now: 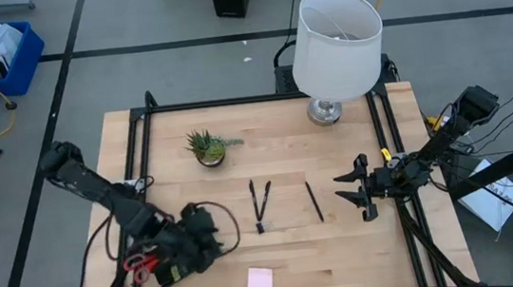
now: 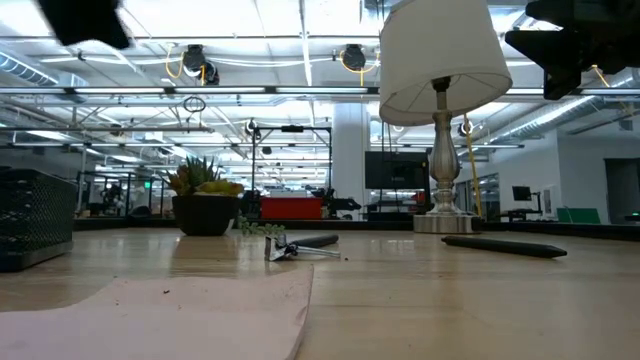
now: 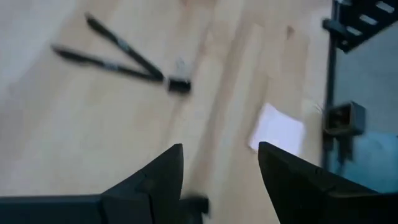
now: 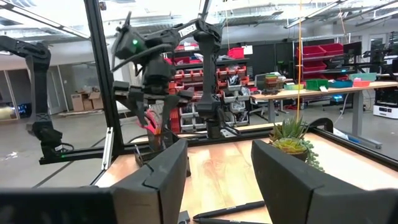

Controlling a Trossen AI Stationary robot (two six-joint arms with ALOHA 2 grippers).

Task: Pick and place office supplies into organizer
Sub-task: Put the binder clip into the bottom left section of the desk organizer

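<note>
High view puts our left gripper [image 1: 211,236], fingers apart and empty, over the tray [image 1: 155,265] near the pens [image 1: 261,200]; its cables could snag the scissors [image 1: 138,265].

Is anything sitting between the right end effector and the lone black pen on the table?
Nothing visible does. From above, the right end effector, open, hangs just right of the single pen, with only bare table between them. The lamp stands farther back, and the plant is off to the left.
</note>
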